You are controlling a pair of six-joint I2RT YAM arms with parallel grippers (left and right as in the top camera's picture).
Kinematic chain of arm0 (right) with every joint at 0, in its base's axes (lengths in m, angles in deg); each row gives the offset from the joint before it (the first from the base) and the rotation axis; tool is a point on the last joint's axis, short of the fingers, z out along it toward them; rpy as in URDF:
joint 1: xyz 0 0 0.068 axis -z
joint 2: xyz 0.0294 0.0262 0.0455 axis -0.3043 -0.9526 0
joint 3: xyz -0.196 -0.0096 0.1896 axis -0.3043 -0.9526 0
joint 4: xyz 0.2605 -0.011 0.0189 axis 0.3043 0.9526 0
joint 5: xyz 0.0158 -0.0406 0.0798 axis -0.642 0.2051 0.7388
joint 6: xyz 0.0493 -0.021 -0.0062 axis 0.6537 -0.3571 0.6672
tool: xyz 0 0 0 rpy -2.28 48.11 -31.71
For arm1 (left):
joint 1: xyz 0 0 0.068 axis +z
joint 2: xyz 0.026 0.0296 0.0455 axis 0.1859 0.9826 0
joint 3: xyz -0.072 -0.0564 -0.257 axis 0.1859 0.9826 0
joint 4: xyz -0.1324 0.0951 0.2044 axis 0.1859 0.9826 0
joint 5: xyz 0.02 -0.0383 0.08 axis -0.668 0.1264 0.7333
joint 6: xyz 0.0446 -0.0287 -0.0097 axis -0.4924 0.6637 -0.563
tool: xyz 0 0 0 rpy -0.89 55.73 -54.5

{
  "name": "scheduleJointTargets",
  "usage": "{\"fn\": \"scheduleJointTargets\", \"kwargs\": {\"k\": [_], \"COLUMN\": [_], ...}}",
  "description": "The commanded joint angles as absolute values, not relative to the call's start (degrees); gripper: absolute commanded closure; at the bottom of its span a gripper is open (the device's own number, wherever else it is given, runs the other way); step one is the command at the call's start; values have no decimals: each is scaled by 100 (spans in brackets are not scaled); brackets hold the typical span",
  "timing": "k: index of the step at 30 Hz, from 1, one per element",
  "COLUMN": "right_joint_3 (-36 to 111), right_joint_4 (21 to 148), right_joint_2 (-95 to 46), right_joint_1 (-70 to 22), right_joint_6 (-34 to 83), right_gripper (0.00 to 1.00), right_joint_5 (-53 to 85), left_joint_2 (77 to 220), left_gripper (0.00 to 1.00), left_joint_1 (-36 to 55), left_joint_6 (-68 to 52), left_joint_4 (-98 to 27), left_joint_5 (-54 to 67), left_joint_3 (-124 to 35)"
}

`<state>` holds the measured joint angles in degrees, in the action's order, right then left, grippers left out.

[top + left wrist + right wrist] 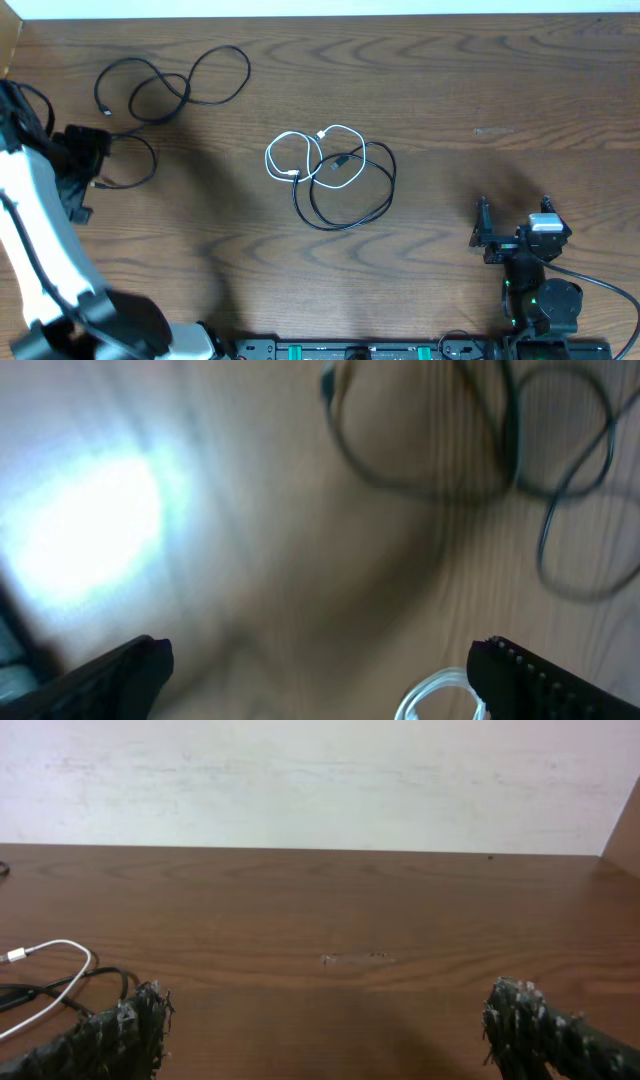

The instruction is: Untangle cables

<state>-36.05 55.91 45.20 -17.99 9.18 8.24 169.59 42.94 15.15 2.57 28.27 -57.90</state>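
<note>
In the overhead view the upper right of the table (520,90) is bare wood, an open lane from the back edge down to the right gripper (513,212); nothing lies between its spread fingers, and in the right wrist view the wood ahead runs unobstructed to the wall (320,770); at frame centre the white cable (270,158) overlaps the central black cable (392,180), barring a straight pass there; the looped black cable (186,88) sprawls across the upper left, one loop just beside the left gripper (90,165); a strip of bare wood separates the two heaps; the left arm (40,240) fills the left edge.
</note>
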Motion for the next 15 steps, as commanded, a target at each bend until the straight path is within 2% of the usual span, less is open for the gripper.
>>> {"fn": "scheduleJointTargets", "kwargs": {"k": [1,3,5,10,13,15], "right_joint_3": [-3614,-3614,-3614,-3614,-3614,-3614], "right_joint_4": [5615,5615,5615,5615,5615,5615], "right_joint_2": [4551,4551,4551,4551,4551,4551], "right_joint_1": [-1867,-1867,-1867,-1867,-1867,-1867], "right_joint_6": [999,999,999,999,999,999], "right_gripper": [1,1,1,1,1,1], "right_joint_5": [831,831,829,831,831,829], "left_joint_2": [17604,17890,18126,18491,18585,18603], "left_gripper": [12,18,31,42,58,58], "left_joint_1": [4312,4312,4316,4316,4316,4316], "left_joint_6": [1878,1874,1876,1872,1599,1526], "left_joint_4": [-305,-749,-1177,-2150,-2631,-2784], "left_joint_5": [2816,2766,2746,2650,2281,2128], "left_joint_3": [-5786,-5786,-5786,-5786,-5786,-5786]}}
